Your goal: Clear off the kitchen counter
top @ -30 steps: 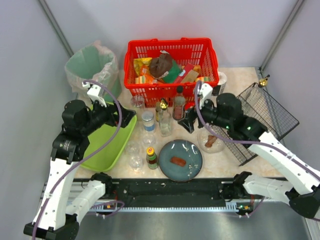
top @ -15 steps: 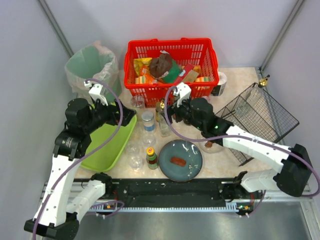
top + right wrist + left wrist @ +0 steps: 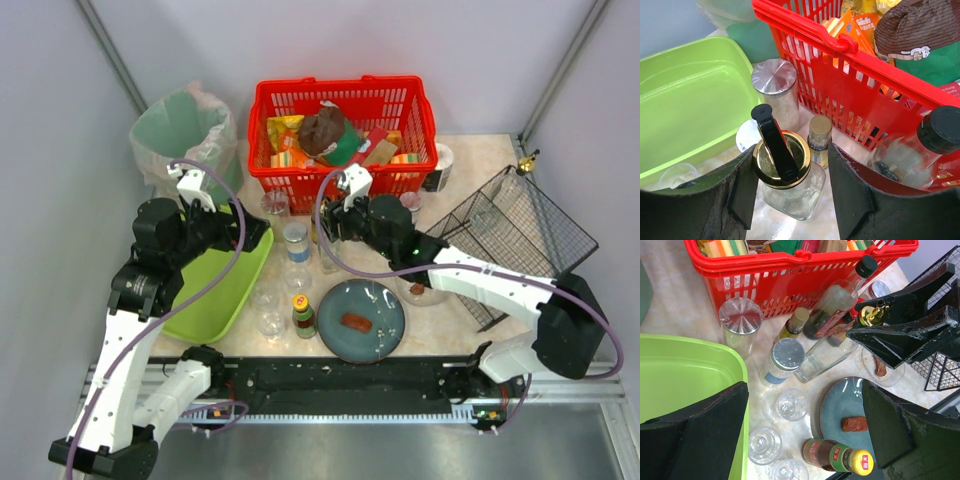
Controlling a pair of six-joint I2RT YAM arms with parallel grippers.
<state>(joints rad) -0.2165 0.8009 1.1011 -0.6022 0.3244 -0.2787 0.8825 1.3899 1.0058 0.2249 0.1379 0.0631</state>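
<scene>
The kitchen counter [image 3: 480, 160] carries bottles, glasses and dishes. My right gripper [image 3: 793, 165] straddles a clear glass bottle with a gold cap and black spout [image 3: 782, 157]. Its left pad [image 3: 742, 185] touches the cap, while the right pad [image 3: 850, 190] stands a small gap away, so the jaws are open around the bottle. From above, this gripper [image 3: 333, 225] sits in the bottle cluster in front of the red basket [image 3: 340, 110]. My left gripper [image 3: 802, 415] hangs wide open and empty, seen from above [image 3: 255, 235] at the lime tray's [image 3: 215, 290] far right corner.
Close by stand a small tan-capped bottle [image 3: 819, 137], a silver-lidded shaker [image 3: 775, 85] and a black-capped bottle [image 3: 940, 132]. A blue plate [image 3: 385, 335] with a food piece, a sauce bottle [image 3: 303, 315], small glasses [image 3: 270, 322], a glass bowl [image 3: 420, 288], a wire rack [image 3: 520, 235] and a bin [image 3: 180, 130] surround them.
The right arm swung left from above the glass bowl to the bottle cluster, and its jaws narrowed round the gold-capped bottle. The left arm stayed nearly still.
</scene>
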